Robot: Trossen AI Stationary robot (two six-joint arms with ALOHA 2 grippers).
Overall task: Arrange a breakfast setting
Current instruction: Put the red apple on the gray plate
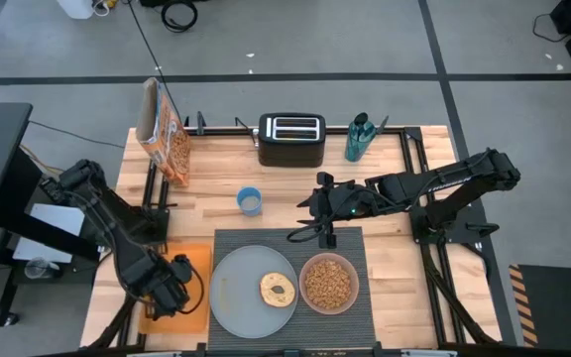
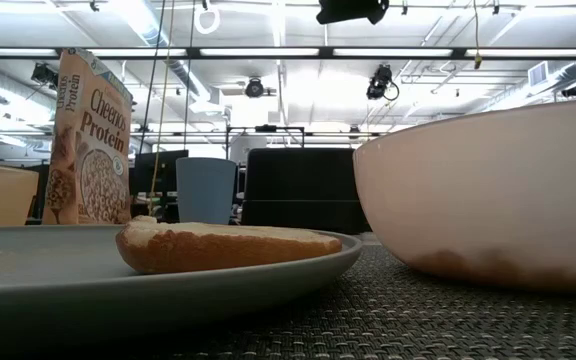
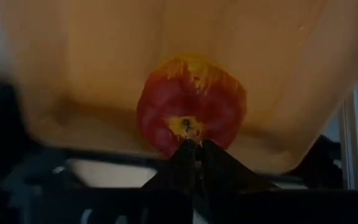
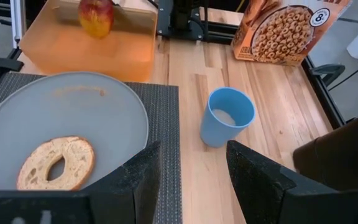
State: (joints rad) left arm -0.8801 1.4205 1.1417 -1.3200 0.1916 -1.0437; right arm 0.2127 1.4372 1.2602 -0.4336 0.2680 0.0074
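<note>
Pressed together at the red apple's (image 3: 191, 106) stem in the translucent orange tray (image 1: 194, 266), our left end effector (image 3: 191, 149) attempts the pickup. Next, we judge, comes lifting it toward the dark grey woven placemat (image 1: 365, 248); our right end effector (image 4: 188, 165) hovers spread near the small blue cup (image 4: 227, 116).

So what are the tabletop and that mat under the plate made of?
The tabletop looks like pale butcher-block wood: jointed strips with visible grain. The placemat seems to be woven vinyl or similar, dark grey with a coarse, matte basket-weave texture.

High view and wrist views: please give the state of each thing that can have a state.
pink bowl: filled with cereal
plate: holds the bagel half
blue cup: upright
cereal box: standing
left gripper: shut at the apple
right gripper: open
</note>
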